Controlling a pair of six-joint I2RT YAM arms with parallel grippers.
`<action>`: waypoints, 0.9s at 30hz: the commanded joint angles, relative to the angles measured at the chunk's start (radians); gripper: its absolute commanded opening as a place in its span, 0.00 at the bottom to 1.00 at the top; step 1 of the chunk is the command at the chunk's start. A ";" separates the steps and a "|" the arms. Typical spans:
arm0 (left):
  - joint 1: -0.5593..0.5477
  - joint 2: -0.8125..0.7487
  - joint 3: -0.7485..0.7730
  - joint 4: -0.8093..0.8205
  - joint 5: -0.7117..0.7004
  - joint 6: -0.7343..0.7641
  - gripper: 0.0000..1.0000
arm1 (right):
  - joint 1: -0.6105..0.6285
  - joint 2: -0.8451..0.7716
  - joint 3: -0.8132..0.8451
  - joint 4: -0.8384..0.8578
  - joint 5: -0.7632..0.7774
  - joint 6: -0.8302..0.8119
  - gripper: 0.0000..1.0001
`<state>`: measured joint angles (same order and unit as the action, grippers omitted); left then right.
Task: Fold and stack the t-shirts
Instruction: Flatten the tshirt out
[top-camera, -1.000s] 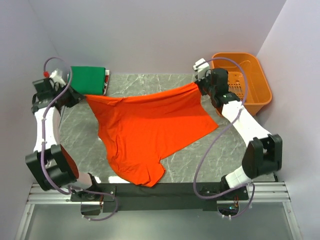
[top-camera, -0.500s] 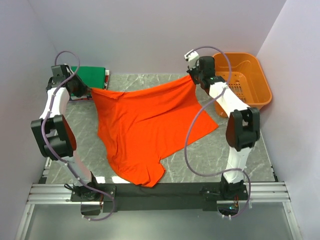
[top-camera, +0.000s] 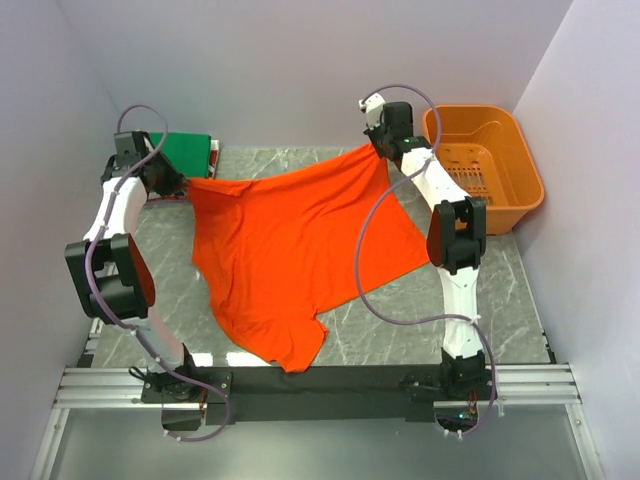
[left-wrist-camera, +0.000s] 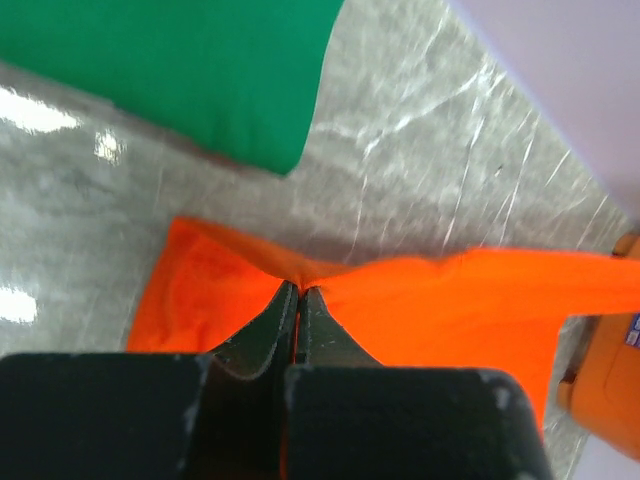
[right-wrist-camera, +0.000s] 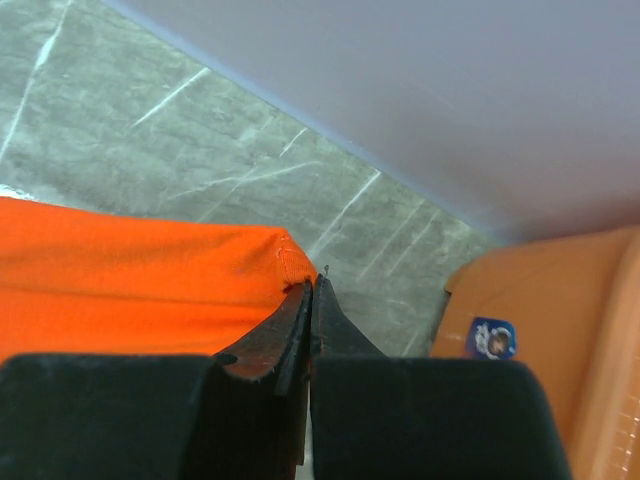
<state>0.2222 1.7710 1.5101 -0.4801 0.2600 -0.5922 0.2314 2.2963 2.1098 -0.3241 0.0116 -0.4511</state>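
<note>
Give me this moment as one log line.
left gripper: shut on orange-red shirt corner | right gripper: shut on opposite corner | shirt: spread between them | green shirt: folded, far-left

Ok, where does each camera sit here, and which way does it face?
Top external: above and behind the robot, looking down; both arms show, holding the orange-red shirt between them.
Left wrist: looks along the left end effector, shut on a shirt corner; green folded shirt beyond.
Right wrist: looks along the right end effector, shut on another corner, toward the back wall.
Both wrist views share the shirt and the orange basket.
</note>
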 joint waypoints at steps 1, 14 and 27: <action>-0.023 -0.096 -0.048 0.005 -0.021 -0.008 0.01 | 0.003 0.022 0.058 0.003 0.036 -0.003 0.00; -0.191 -0.354 -0.399 -0.179 0.061 -0.006 0.01 | -0.035 -0.127 -0.220 0.109 0.074 -0.023 0.00; -0.279 -0.440 -0.599 -0.238 0.113 -0.037 0.01 | -0.049 -0.172 -0.333 0.129 0.114 -0.017 0.00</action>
<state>-0.0593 1.3380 0.8852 -0.6952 0.3450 -0.6220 0.1955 2.2238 1.7805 -0.2466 0.0952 -0.4660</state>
